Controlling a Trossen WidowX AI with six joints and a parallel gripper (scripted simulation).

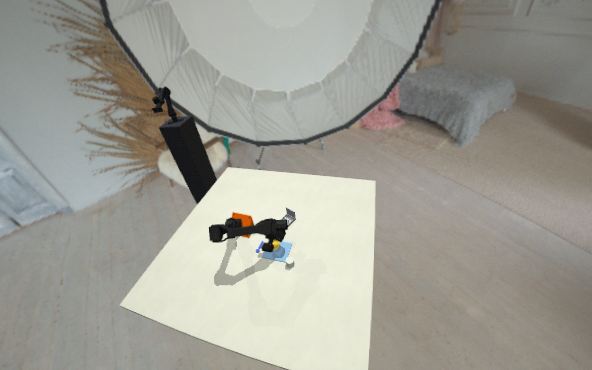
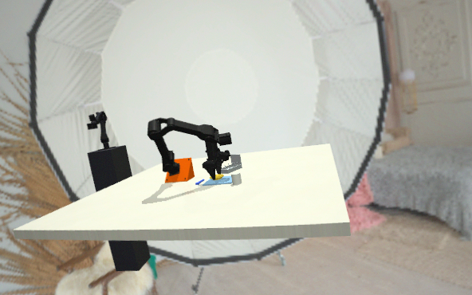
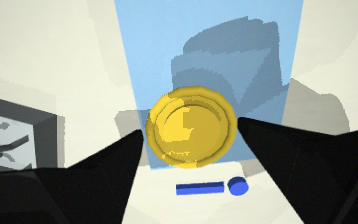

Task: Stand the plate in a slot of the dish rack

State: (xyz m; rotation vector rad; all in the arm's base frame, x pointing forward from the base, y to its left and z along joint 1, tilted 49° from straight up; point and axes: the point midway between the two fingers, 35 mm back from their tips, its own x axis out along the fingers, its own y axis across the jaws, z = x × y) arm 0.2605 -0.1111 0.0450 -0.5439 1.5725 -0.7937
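Observation:
The yellow round plate lies flat on the near part of the light blue mat. My gripper is open and points down at the plate, with one black fingertip on each side of the rim. In the wrist view the fingertips sit close to the rim, and contact cannot be told. The grey dish rack stands off to the side, at the left edge of the wrist view and partly cut off there. No plate shows in it.
A blue bar and a small blue disc lie just off the mat's near edge. A pale grey cylinder stands at the mat's far end. An orange block is by the arm's base.

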